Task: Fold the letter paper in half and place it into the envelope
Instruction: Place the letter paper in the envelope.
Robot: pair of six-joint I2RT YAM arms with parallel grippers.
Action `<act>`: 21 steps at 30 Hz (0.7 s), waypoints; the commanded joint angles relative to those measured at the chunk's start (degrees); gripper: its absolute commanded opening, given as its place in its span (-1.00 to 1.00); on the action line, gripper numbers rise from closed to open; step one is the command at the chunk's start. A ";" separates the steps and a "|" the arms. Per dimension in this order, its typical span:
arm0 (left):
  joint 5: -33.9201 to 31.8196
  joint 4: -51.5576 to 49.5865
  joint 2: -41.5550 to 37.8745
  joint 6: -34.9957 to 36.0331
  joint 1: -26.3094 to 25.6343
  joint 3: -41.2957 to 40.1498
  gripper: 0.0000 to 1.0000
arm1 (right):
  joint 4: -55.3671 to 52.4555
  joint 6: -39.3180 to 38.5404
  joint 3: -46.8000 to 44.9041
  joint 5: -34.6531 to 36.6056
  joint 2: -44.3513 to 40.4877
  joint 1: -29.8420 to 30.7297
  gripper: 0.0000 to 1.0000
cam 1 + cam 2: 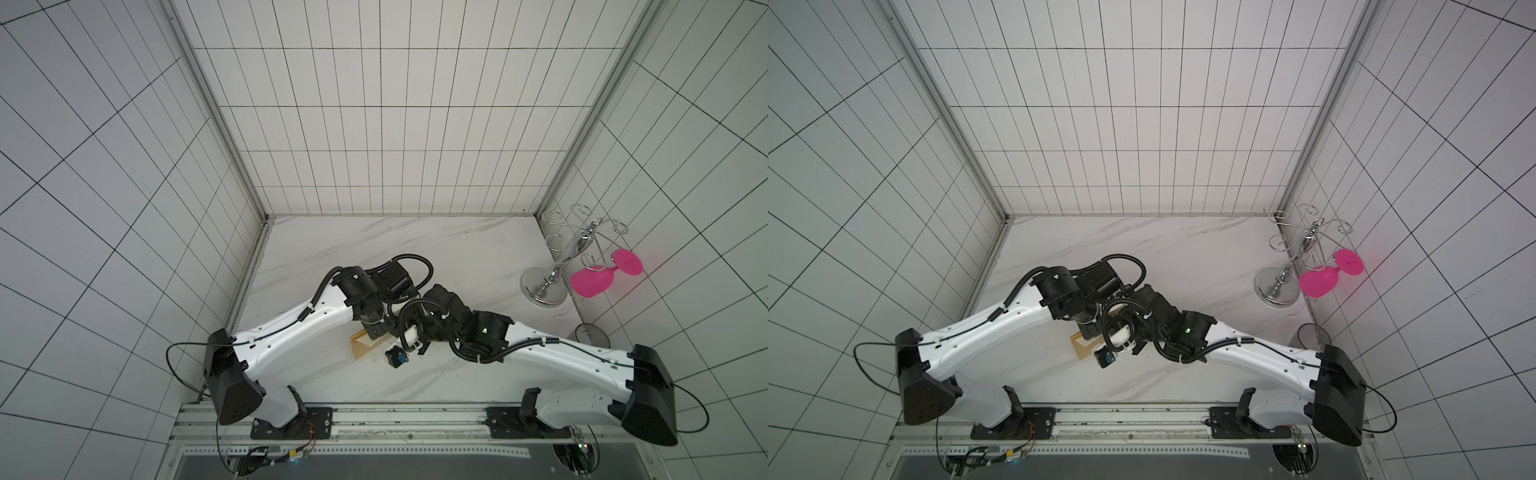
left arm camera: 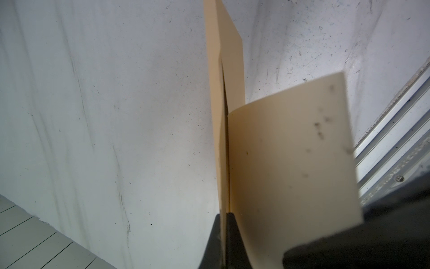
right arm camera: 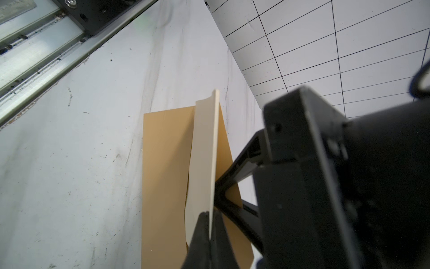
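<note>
1. Shows the right gripper (image 3: 210, 216) pinched shut on one edge of the letter paper (image 3: 204, 151), the pale sheet standing edge-on and running straight out from between the fingertips.
2. Shows the left gripper (image 2: 224, 215) closed tight on a raised tan layer of the envelope (image 2: 232, 58), that layer running straight ahead from the fingertips; flap or wall, cannot tell.
3. Finds the rest of the envelope held up well above the white table (image 3: 81, 151), directly under the right gripper and stretching away ahead of it.
4. Places the letter paper just beside the lifted tan layer, on the right gripper's side of it, curling away from the left gripper's fingers, faint dark marks on its face.
5. Leaves unclear whether any part of the sheet sits inside the envelope's pocket.
6. Brings the two grippers close together, the left fingertips meeting the tan layer just beside the right fingertips, the sheet between them.
7. In both top views, hides both sets of fingertips beneath the wrists, only a tan corner of the envelope peeking out from under the left gripper.
8. Sets a chrome glass rack (image 1: 544, 286) and the pink glass (image 1: 590, 282) on it well apart from both grippers, off beyond the right arm.
</note>
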 commanded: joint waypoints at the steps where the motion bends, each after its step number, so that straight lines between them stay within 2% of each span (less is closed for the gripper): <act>1: 4.03 1.27 -2.87 1.61 -1.65 -0.02 -1.00 | -0.53 2.40 -1.52 3.91 -0.04 -3.40 -1.00; 11: 3.94 1.01 -3.53 1.31 -2.00 -0.56 -1.00 | -6.42 2.47 0.49 4.96 -0.71 -6.05 -1.00; 21: 3.94 1.10 -4.04 0.46 -2.27 -0.82 -1.00 | -10.08 0.09 1.25 7.54 -0.73 -6.06 -1.00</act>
